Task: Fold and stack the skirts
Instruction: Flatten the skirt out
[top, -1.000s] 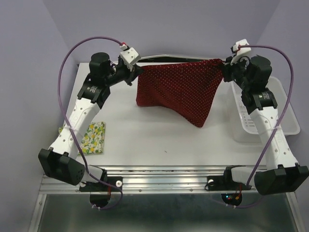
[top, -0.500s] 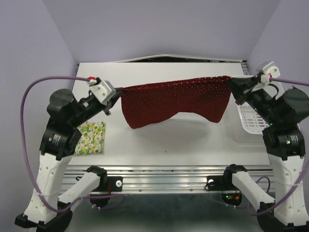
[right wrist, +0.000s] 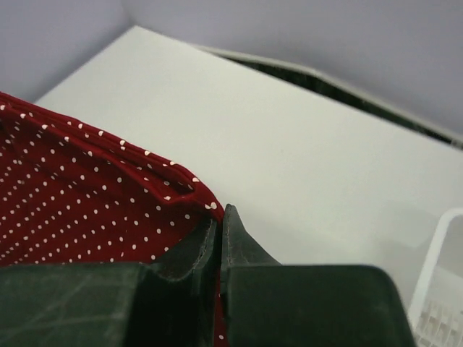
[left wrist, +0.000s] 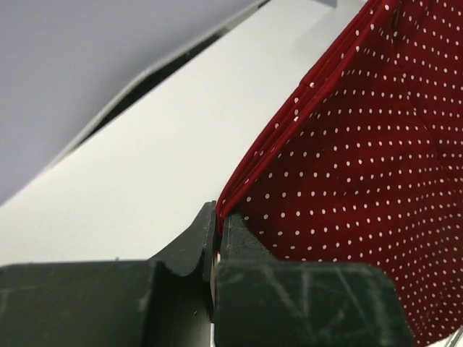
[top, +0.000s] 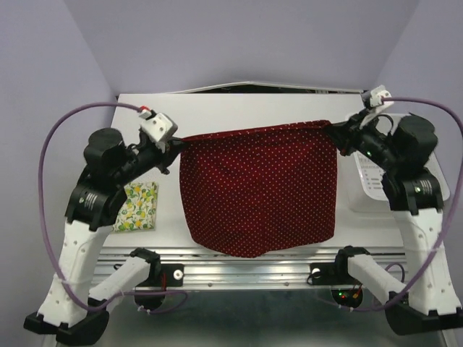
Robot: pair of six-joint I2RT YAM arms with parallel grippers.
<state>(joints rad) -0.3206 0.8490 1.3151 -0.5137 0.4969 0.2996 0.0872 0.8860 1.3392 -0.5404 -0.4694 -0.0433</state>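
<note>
The red skirt [top: 257, 191] hangs in the air between the two arms, spread wide and flat like a curtain over the middle of the table [top: 239, 108]. The left gripper [top: 176, 144] pinches its top corner at about 10 o'clock, and the right gripper [top: 336, 134] pinches the other top corner at about 2 o'clock. Both wrist views show the fingers clenched tight on the hem, with the dotted cloth coming out directly from between the tips. The top edge runs nearly straight between the two grips, only a little slack. The lower hem hangs down toward 6 o'clock. I cannot tell if it touches the table.

The lemon skirt [top: 137, 206] lies flat on the table at about 8 o'clock, partly hidden under the left arm. It is a small neat rectangle, so I judge it is already folded. The bin [top: 372, 184] stands at 3 o'clock, behind the right arm.

As I judge it, about half of the task is done. One skirt is folded and put aside. The red skirt is only opened and held up, with no fold in it yet. What is left is to lay it down flat, fold it, and then put one skirt on top of the other.
</note>
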